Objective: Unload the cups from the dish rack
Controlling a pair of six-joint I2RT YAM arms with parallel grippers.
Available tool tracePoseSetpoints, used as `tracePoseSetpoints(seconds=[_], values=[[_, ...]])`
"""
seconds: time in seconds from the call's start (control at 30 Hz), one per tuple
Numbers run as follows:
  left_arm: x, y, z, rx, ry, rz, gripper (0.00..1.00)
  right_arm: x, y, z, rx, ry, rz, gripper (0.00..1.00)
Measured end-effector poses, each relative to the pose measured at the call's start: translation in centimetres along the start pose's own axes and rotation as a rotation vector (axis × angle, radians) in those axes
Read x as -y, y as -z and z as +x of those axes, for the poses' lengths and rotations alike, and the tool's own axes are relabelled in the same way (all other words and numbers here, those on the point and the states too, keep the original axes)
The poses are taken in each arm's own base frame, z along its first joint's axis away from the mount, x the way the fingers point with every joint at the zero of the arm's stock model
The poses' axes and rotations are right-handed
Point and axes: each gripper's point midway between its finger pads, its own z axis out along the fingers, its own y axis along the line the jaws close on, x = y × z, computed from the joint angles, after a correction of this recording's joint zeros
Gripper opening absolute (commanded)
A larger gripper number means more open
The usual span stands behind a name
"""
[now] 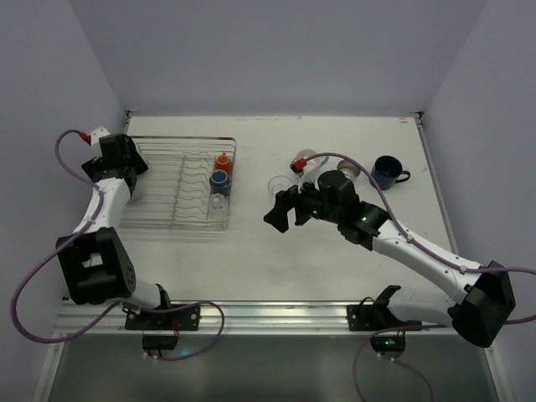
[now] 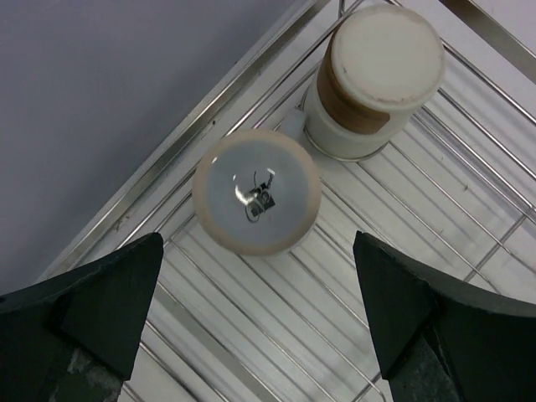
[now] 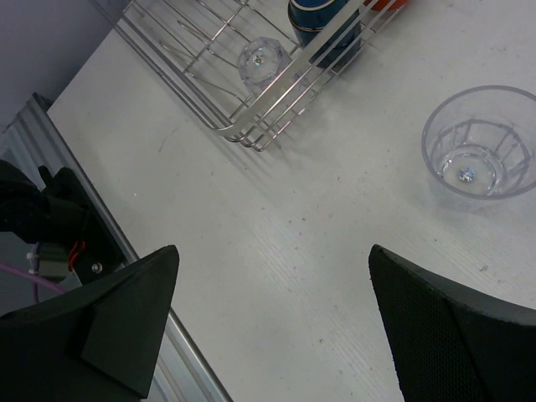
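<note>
The silver wire dish rack stands at the left of the table. At its right end it holds an orange cup, a blue cup and an upturned clear glass. My left gripper hangs open over the rack's left end. In the left wrist view the open gripper is above the rack wires, just short of an upturned pale blue cup and an upturned white and brown cup. My right gripper is open and empty over bare table right of the rack, and so too in its wrist view.
On the table right of the rack stand a clear glass, another small cup, a metallic tumbler and a navy mug. The right wrist view shows that clear glass and the rack's near corner. The table's front rail lies nearby.
</note>
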Motion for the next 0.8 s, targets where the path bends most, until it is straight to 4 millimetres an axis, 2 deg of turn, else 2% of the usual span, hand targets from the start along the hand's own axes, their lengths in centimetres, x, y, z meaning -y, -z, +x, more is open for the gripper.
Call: tracePoseSetpoints(seconds=[0.2, 0.5, 0.6, 0.63, 0.7, 0.8], values=[[0.8, -3.1, -0.4, -0.049, -0.051, -0.019, 1.0, -0.5, -0.1, 0.0, 0.006, -0.003, -0.031, 0.98], [0.5, -5.6, -0.2, -0.093, -0.08, -0.052, 1.0, -1.1, -0.1, -0.1, 0.009, 0.002, -0.057, 0.98], [0.2, -6.1, 0.4, -0.113, -0.084, -0.063, 0.93, -1.1, -0.1, -0.1, 0.01, 0.003, -0.057, 0.98], [0.1, -6.2, 0.6, -0.116, -0.084, -0.065, 0.86, -1.1, -0.2, -0.1, 0.01, 0.003, -0.057, 0.98], [0.0, -6.4, 0.7, -0.121, -0.086, -0.069, 0.81, -1.1, -0.2, -0.1, 0.008, 0.002, -0.056, 0.98], [-0.1, -6.6, 1.0, -0.127, -0.089, -0.076, 0.65, -1.0, -0.3, 0.0, 0.004, 0.001, -0.055, 0.97]])
